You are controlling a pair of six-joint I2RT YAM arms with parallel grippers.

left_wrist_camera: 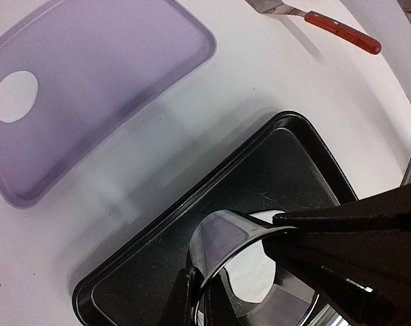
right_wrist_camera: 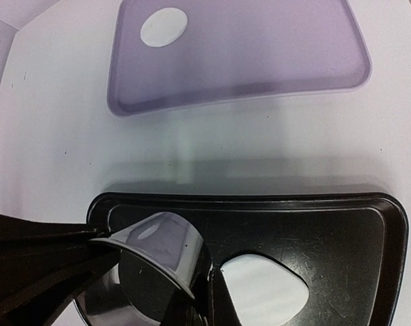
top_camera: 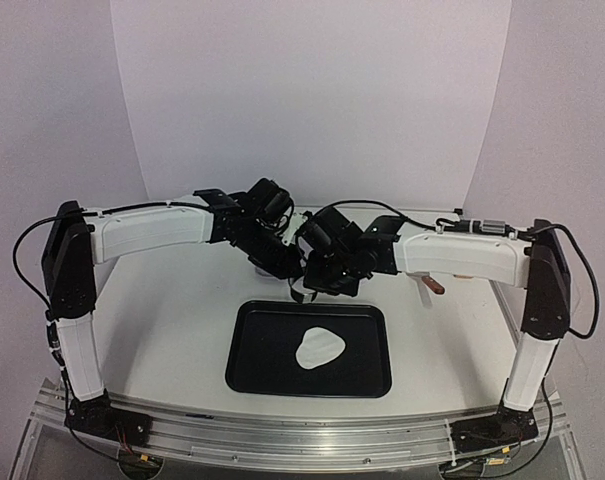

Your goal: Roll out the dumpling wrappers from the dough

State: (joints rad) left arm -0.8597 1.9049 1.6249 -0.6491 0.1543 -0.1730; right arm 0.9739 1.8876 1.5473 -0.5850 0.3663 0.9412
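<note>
The white dough [top_camera: 319, 348] lies as a flattened irregular sheet in the black tray [top_camera: 247, 375]. It also shows in the right wrist view [right_wrist_camera: 266, 288], and in the left wrist view [left_wrist_camera: 253, 275] through the ring. One round dumpling wrapper [left_wrist_camera: 15, 96] lies in the purple tray [left_wrist_camera: 123, 61], also seen from the right wrist [right_wrist_camera: 164, 27]. The small metal ring [left_wrist_camera: 222, 238] hangs above the black tray's far part. My left gripper [left_wrist_camera: 202, 292] is shut on the ring's wall. My right gripper [right_wrist_camera: 208, 299] is shut on the opposite side of the ring [right_wrist_camera: 161, 244].
A spatula with a red handle [left_wrist_camera: 341, 30] lies on the white table to the right of the purple tray, also seen from above [top_camera: 434, 285]. Both arms meet over the black tray's far edge [right_wrist_camera: 259, 200]. The purple tray [right_wrist_camera: 259, 61] lies beyond it.
</note>
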